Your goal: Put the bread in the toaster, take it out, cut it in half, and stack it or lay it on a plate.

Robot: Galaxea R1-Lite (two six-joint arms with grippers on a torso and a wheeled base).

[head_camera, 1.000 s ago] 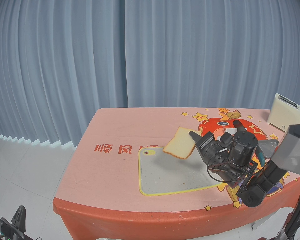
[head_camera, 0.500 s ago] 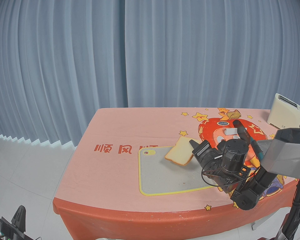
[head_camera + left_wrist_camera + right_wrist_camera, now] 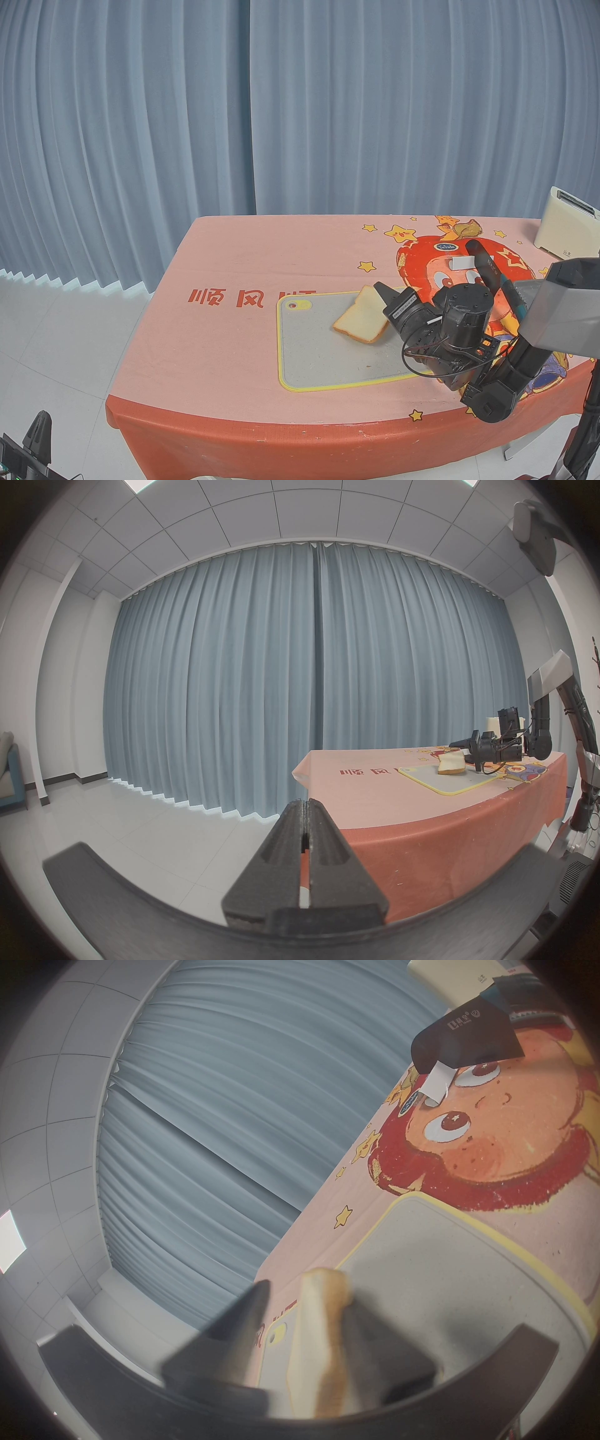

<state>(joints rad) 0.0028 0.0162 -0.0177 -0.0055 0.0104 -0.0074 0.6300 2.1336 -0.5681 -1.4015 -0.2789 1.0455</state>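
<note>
The bread slice (image 3: 361,320) is in the lower middle of the head view, tilted over the far part of the cutting board (image 3: 319,356). Its lower edge is at the board or just above it; which one cannot be told. The jaws of the right gripper (image 3: 382,300) are opening and letting go of the slice at its upper edge.

The step in hand is probably to lay the slice flat for cutting. For this it is better to open the jaws until the slice rests free on the board, and then draw back along the counter (image 3: 237,262) without dragging the slice.

The knife (image 3: 494,269) lies right of the board and the toaster (image 3: 565,228) stands at the right edge. The left gripper (image 3: 305,830) hangs low beside the counter with its jaws closed and empty.
</note>
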